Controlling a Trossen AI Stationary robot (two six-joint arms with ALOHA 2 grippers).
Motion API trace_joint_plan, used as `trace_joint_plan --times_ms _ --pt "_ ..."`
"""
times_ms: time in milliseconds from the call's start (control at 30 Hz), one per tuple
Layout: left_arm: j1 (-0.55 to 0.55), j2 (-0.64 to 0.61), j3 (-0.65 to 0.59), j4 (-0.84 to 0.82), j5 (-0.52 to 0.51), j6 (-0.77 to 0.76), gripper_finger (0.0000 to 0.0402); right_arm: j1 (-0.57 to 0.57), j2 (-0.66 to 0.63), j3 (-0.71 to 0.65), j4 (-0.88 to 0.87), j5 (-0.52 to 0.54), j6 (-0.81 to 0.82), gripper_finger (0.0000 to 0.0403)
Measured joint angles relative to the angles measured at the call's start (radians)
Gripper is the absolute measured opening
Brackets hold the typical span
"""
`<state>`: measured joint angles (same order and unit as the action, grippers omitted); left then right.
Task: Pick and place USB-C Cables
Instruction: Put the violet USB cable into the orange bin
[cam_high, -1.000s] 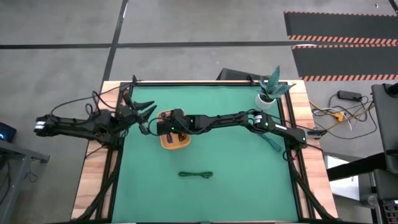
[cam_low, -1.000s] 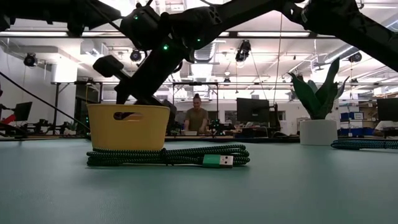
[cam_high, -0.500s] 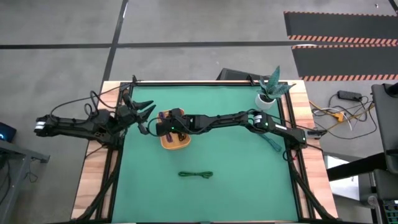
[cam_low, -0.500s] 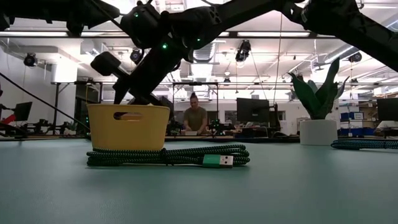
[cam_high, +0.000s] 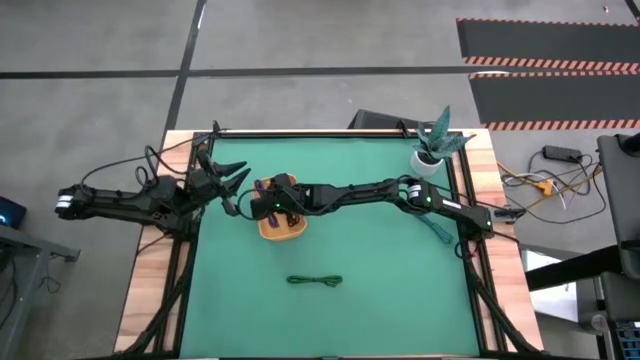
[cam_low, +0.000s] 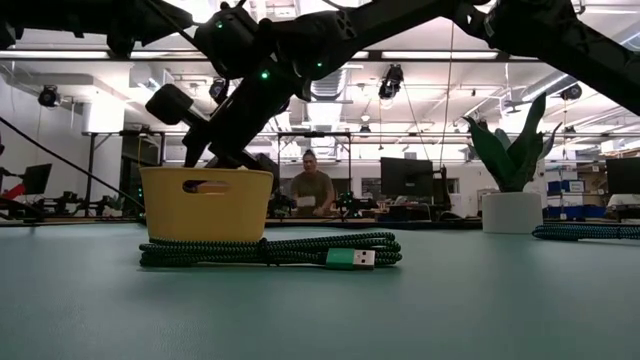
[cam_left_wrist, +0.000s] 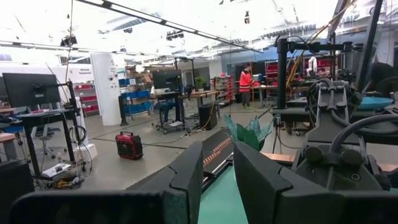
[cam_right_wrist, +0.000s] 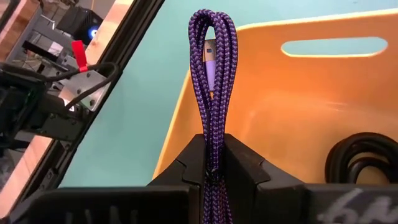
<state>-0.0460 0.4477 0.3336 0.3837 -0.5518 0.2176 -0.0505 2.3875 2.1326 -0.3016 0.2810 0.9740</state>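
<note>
My right gripper (cam_right_wrist: 213, 155) is shut on a purple braided USB-C cable bundle (cam_right_wrist: 213, 74) and hovers over the orange tray (cam_high: 265, 232), left of the table's middle. A coiled black cable (cam_right_wrist: 367, 155) lies in that tray (cam_right_wrist: 298, 106). A dark green cable bundle (cam_high: 315, 281) lies flat on the mat, nearer than the tray; the low view shows it (cam_low: 270, 250) in front of the tray (cam_low: 208, 205). My left gripper (cam_high: 235, 180) waits open at the table's left edge, beside the tray. My right gripper pinches the purple bundle between its two fingers (cam_right_wrist: 245, 165), across several strands (cam_right_wrist: 213, 134). The folded loop end (cam_right_wrist: 213, 18) sticks out past the fingertips, over the tray's rim. The bundle is lifted clear; how far back it reaches is hidden by the fingers.
A white pot with a plant (cam_high: 432, 152) stands at the far right corner. Another cable (cam_high: 440, 228) lies near the right edge by the right arm's base. Bare green mat (cam_high: 400, 290) spreads over the near half. A person (cam_low: 312, 185) sits in the room behind.
The right gripper, still shut on the purple bundle, has barely moved above the tray. The green cable and the tray have stayed in place.
</note>
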Motion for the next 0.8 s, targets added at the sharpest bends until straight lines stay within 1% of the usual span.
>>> trace_joint_plan --times_ms 167,500,600,800 --pt "0.0 -0.005 0.0 -0.001 0.0 0.0 0.0075 0.0 0.0 0.0 0.0 0.0 0.073 0.0029" --pt "0.0 -0.021 0.0 -0.001 0.0 0.007 0.0075 0.0 0.0 0.0 -0.005 0.0 0.062 0.0029" --pt "0.0 -0.03 0.0 -0.001 0.0 0.007 0.0075 0.0 0.0 0.0 -0.015 -0.002 0.112 0.0029" --pt "0.0 -0.032 0.0 -0.004 0.0 0.007 0.0075 0.0 0.0 0.0 -0.016 -0.002 0.15 0.0029"
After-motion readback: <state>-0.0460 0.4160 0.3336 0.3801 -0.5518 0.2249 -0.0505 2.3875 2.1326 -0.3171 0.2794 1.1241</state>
